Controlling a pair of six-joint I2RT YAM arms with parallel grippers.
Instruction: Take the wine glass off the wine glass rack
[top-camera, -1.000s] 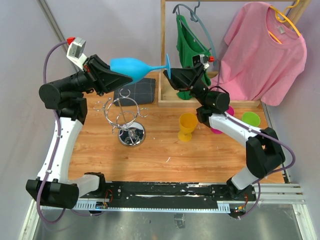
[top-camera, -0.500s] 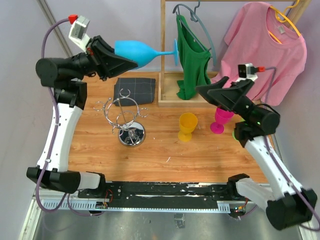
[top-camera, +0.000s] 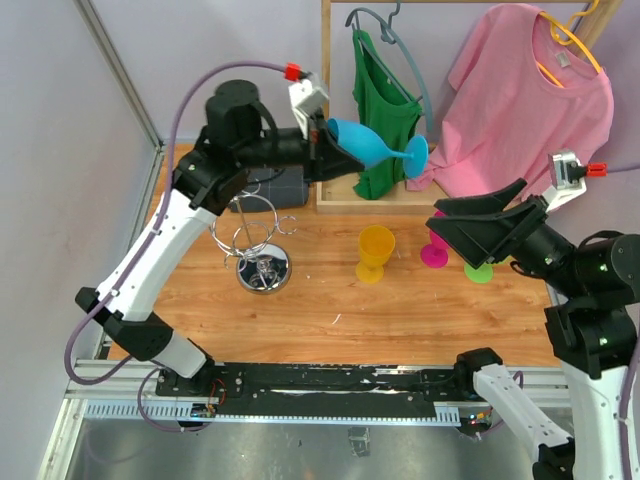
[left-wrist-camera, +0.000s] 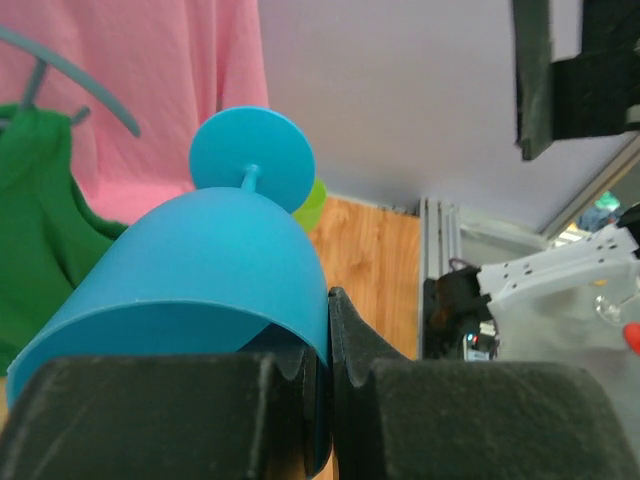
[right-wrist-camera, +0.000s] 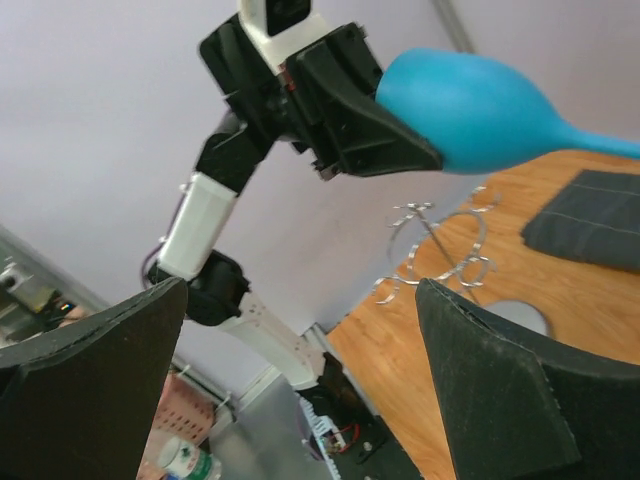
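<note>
A blue wine glass (top-camera: 372, 143) hangs on its side in the air in front of the green top, foot pointing right. My left gripper (top-camera: 322, 150) is shut on the rim of its bowl (left-wrist-camera: 210, 260), one finger inside and one outside. The silver wire wine glass rack (top-camera: 252, 232) stands bare on the table below and to the left, and shows in the right wrist view too (right-wrist-camera: 440, 250). My right gripper (top-camera: 445, 222) is raised over the table's right side, open with nothing in it (right-wrist-camera: 302, 290), pointing left at the glass (right-wrist-camera: 480, 105).
A yellow cup (top-camera: 375, 250), a pink cup (top-camera: 434, 252) and a green cup (top-camera: 478, 269) stand right of centre. A folded dark cloth (top-camera: 278, 185) lies behind the wire rack. At the back a wooden clothes rack (top-camera: 325, 110) carries a green top (top-camera: 385, 100) and a pink T-shirt (top-camera: 520, 90).
My left arm has swung the blue glass right, to the middle back. My right arm has pulled away from the glass's foot to the right side and opened wide.
</note>
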